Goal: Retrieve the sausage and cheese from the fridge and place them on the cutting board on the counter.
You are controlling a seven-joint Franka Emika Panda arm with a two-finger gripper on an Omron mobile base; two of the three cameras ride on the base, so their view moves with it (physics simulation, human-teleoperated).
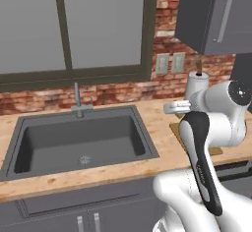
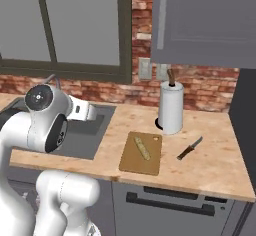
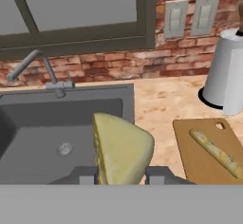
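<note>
A pale yellow wedge of cheese (image 3: pixel 121 154) sits between my gripper's (image 3: pixel 122 176) two dark fingertips, which are shut on it. My hand (image 2: pixel 89 112) hovers over the right rim of the sink, left of the cutting board (image 2: pixel 134 164). The tan cutting board (image 3: pixel 201 159) lies on the wooden counter (image 2: pixel 210 167). On it rests a slim, pale, speckled link, the sausage (image 2: pixel 142 148) (image 3: pixel 216 151). In the left base view my arm hides most of the board (image 1: pixel 176 128). The fridge's dark side (image 2: pixel 245 130) rises at the counter's right end.
A dark inset sink (image 1: pixel 78 142) with a faucet (image 1: pixel 77 101) lies to the left. A white paper towel roll (image 2: pixel 171 107) stands behind the board. A knife (image 2: pixel 190 149) lies right of the board. Grey wall cabinets (image 2: pixel 205 20) hang overhead.
</note>
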